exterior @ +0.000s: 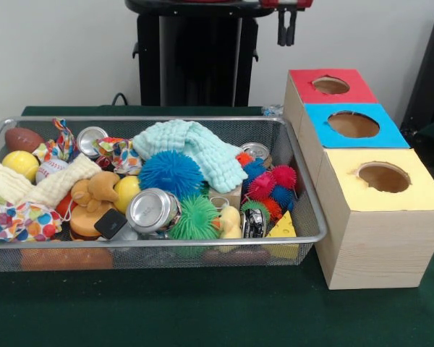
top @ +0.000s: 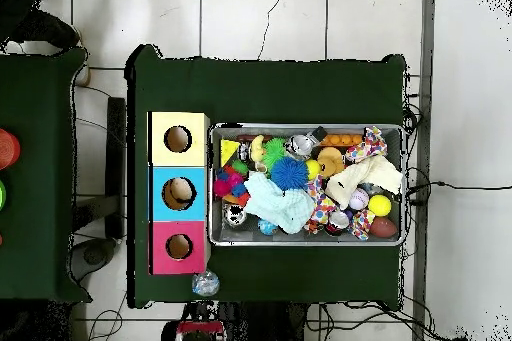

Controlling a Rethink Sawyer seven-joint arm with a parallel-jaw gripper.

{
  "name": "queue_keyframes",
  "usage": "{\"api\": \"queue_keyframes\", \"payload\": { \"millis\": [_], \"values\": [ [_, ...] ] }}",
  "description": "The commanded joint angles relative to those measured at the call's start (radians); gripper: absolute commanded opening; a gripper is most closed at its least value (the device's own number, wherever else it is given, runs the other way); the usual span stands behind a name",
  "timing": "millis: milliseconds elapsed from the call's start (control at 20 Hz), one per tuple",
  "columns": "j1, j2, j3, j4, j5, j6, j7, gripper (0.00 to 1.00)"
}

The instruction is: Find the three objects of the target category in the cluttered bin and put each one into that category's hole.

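Green table (exterior: 202,311): bin (exterior: 304,184) well below drawn-back jaws (exterior: 286,29).

Silver mesh bin (exterior: 304,181) on dark green counter (exterior: 202,311). Box tops red (exterior: 329,87), blue (exterior: 354,125), yellow (exterior: 383,179) over pale wood. Inside: mint cloth (exterior: 195,148), blue spiky ball (exterior: 171,173), green spiky ball (exterior: 195,220), polka-dot cloth (exterior: 18,219), brown football (exterior: 22,139).

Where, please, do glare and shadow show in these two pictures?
Front view: bright glare on the silver can lid in the silver wire-mesh bin, and a lightly shaded interior in the yellow-topped wooden box's hole. Overhead view: even light, no strong shadows on the dark green table.
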Motion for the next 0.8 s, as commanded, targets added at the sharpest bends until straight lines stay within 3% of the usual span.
{"api": "queue_keyframes", "payload": {
  "millis": [50,150,400,550,800],
  "values": [
    [-0.128,0.218,0.012,0.041,-0.230,-0.088,0.251,0.00],
    [-0.170,0.290,-0.003,0.017,-0.304,-0.140,0.259,0.00],
    [-0.227,0.449,-0.050,-0.055,-0.407,-0.252,0.254,0.00],
    [-0.261,0.470,-0.057,-0.070,-0.439,-0.262,0.228,0.00],
    [-0.244,0.531,-0.087,-0.091,-0.428,-0.315,0.204,0.00]
  ]
}}
